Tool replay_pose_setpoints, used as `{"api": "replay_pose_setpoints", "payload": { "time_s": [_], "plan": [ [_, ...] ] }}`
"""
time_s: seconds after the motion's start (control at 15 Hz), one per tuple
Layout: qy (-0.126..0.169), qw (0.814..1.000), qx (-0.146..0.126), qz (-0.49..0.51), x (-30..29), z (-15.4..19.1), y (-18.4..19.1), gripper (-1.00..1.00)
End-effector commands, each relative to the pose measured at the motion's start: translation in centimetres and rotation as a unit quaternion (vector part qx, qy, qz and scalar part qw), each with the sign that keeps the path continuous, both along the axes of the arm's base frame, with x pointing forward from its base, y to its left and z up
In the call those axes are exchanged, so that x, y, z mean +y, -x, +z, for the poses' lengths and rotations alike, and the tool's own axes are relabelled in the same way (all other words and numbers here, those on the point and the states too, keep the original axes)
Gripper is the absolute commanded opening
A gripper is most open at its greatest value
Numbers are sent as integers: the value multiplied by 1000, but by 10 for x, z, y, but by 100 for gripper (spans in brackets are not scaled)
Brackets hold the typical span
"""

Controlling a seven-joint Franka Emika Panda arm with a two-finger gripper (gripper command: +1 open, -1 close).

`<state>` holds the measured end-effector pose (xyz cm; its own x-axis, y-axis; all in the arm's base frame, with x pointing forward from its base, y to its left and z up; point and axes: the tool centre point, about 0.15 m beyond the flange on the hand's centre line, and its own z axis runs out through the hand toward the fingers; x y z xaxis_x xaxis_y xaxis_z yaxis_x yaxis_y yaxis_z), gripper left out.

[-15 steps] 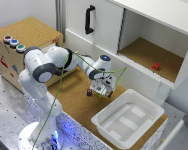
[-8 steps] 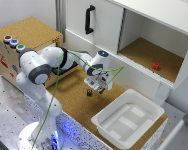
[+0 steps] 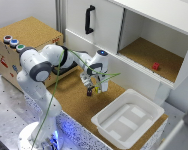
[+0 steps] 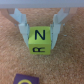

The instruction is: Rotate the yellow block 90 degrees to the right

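From my remote station, the wrist camera looks down on a small yellow cube-shaped block (image 4: 39, 41) printed with black letters, an "N" on one face and an "R" on the adjoining face. It is held above a speckled brown cork surface (image 4: 67, 62). The gripper (image 4: 39, 31) straddles the block, its two pale, translucent fingers (image 4: 22, 29) pressed against opposite sides of it. Near one edge of the picture, partly cut off, lies a dark purple block (image 4: 24, 80) bearing a yellow mark.
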<state>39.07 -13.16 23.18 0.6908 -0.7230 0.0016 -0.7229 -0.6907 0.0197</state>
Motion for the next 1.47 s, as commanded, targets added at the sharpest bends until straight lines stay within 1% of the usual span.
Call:
{"api": "replay_pose_setpoints", "payload": {
  "time_s": [0.0,0.07,0.13,0.2,0.27,0.33,0.4,0.47,0.53,0.6,0.67,0.73,0.8,0.93,1.0,1.13,1.2,1.27,1.33,1.4],
  "plan": [
    [-35,980,-4,-195,-17,-19,-2,-100],
    [-39,975,-3,-221,-18,-20,-2,-100],
    [-36,964,2,-265,-18,-17,0,-100],
    [-51,952,-13,-302,-17,-16,-1,-100],
    [-54,941,-40,-332,-15,-13,-7,-100],
    [-60,929,-54,-362,-16,-13,-6,-100],
    [-72,923,-68,-373,-20,-16,-10,-100],
    [-74,922,-71,-374,-28,-15,-15,-100],
    [-74,923,-63,-372,-34,-13,-19,-100],
    [-82,920,-57,-380,-34,-16,-18,-100],
    [-87,922,-44,-376,-32,-18,-18,-100],
    [-85,924,-31,-371,-30,-17,-18,100],
    [-81,930,-21,-358,-29,-16,-21,100],
    [-64,942,-14,-328,-23,-11,-24,100],
    [-60,946,-19,-317,-23,-5,-24,100],
    [-58,947,-36,-313,-26,3,-20,100],
    [-55,951,-52,-300,-29,11,-21,100],
    [-52,957,-62,-278,-31,18,-24,100],
    [-38,966,-72,-244,-33,31,-26,100],
    [-16,981,-65,-183,-35,43,-29,100]
  ]
}}
